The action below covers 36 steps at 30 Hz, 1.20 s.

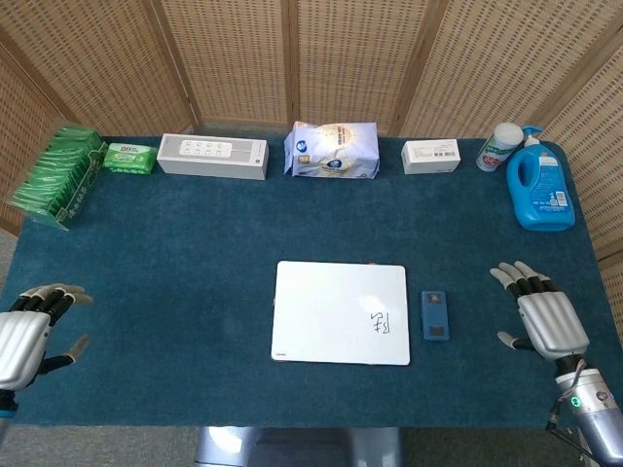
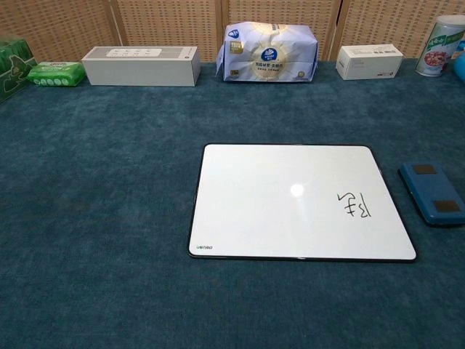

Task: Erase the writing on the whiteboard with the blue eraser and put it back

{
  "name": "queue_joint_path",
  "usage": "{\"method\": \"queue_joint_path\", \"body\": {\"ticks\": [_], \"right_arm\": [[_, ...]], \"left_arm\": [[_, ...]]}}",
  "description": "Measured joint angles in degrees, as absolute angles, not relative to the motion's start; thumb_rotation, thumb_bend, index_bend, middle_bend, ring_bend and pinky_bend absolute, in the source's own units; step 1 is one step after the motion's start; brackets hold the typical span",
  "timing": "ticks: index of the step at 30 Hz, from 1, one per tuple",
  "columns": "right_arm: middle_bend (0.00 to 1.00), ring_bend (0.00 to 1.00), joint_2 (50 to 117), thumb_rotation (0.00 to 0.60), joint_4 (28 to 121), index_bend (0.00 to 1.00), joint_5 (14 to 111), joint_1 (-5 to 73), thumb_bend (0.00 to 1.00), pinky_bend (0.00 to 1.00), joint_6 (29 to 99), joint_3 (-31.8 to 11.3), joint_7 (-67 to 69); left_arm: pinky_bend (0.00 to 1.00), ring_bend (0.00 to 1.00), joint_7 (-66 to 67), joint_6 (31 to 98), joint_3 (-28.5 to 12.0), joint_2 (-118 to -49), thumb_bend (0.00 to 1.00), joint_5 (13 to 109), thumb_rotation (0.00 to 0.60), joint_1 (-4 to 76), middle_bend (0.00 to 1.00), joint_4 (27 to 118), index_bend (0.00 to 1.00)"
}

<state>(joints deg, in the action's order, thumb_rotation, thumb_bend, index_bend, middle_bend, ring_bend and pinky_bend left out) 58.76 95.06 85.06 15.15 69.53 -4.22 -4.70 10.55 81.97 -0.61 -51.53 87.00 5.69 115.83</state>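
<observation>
Two hands show in the head view. Whiteboard [image 1: 341, 312] lies flat at mid-table on the blue cloth [image 1: 195, 243], long axis left to right, black writing [image 1: 380, 324] near its right edge. Eraser [image 1: 435, 315], blue, lies just beside the board's right edge, apart from it, long axis running front to back. Right hand [image 1: 547, 321]: low over the cloth, well right of the eraser, back up, fingers spread and pointing away toward the far side, holding nothing. Left hand [image 1: 27, 336]: at the near left edge, fingers apart, empty. Chest view: board [image 2: 298, 201] centre, writing [image 2: 355, 206] at right; eraser [image 2: 431, 193] at the frame's right edge, two dark patches on top, long axis front to back, slightly angled; neither hand appears.
</observation>
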Motion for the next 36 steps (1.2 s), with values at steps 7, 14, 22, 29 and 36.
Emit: {"method": "queue_joint_path", "body": {"ticks": [7, 14, 22, 29, 36], "right_arm": [[0.1, 0.01, 64.6, 0.6, 84.8, 0.09, 92.4, 18.7, 0.05, 0.22, 69.0, -3.2, 1.0], [0.1, 0.01, 68.2, 0.6, 78.9, 0.07, 95.6, 20.9, 0.03, 0.22, 68.2, -1.4, 3.3], [0.09, 0.01, 71.4, 0.6, 73.6, 0.06, 98.1, 21.8, 0.03, 0.22, 68.9, 0.8, 4.7], [0.08, 0.0, 72.5, 0.6, 72.8, 0.06, 99.3, 22.4, 0.04, 0.2, 69.3, 1.9, 5.9], [0.05, 0.0, 68.5, 0.6, 82.1, 0.07, 97.7, 25.7, 0.1, 0.18, 60.1, 2.8, 2.6]], "left_arm": [[0.23, 0.25, 10.6, 81.8, -0.6, -50.7, 0.36, 87.3, 0.6, 5.9, 0.31, 116.7, 0.34], [0.23, 0.25, 10.6, 82.2, -0.2, -50.1, 0.36, 87.8, 0.6, 5.6, 0.31, 117.2, 0.34], [0.23, 0.25, 10.5, 82.2, 0.0, -50.0, 0.36, 88.2, 0.6, 5.5, 0.31, 117.6, 0.34], [0.23, 0.25, 10.3, 82.4, 0.2, -49.8, 0.36, 88.3, 0.6, 5.4, 0.31, 117.7, 0.34], [0.23, 0.25, 8.8, 82.7, 0.4, -49.6, 0.36, 88.4, 0.6, 5.0, 0.31, 116.9, 0.34]]}}
